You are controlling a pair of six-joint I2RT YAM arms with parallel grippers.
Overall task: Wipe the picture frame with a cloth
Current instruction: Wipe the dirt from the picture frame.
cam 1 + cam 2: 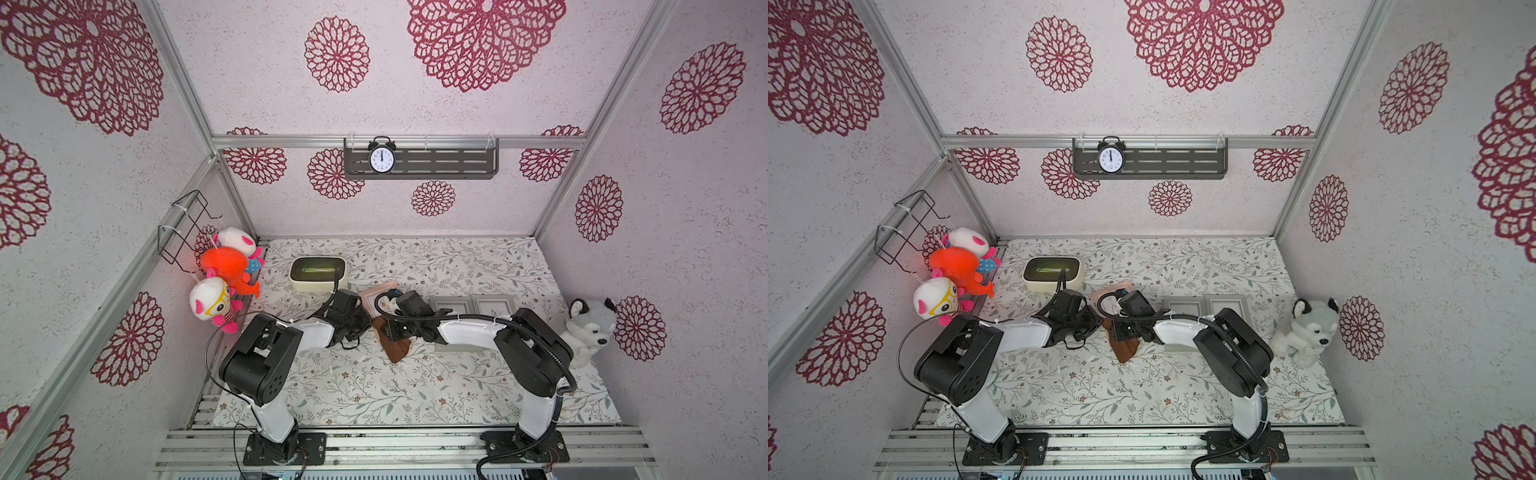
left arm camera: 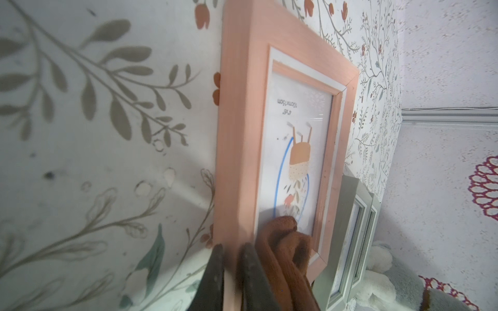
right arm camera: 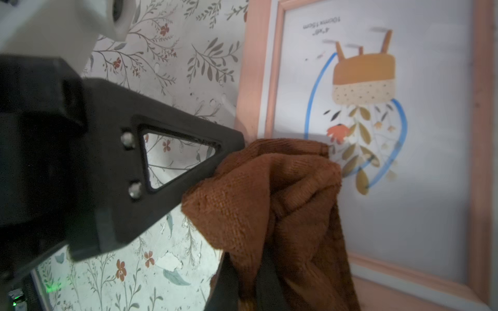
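A pink picture frame lies at mid-table, with a drawing behind its glass. My left gripper is shut on its pink side rail, one finger on each face. My right gripper is shut on the brown cloth. The bunched cloth rests against the lower part of the glass near that rail. In both top views the cloth hangs below the two wrists. The left gripper's black finger shows beside the cloth in the right wrist view.
Two grey frames lie just right of the pink one. A cream box sits at the back left. A husky plush leans at the right wall, and plush toys hang on the left wall.
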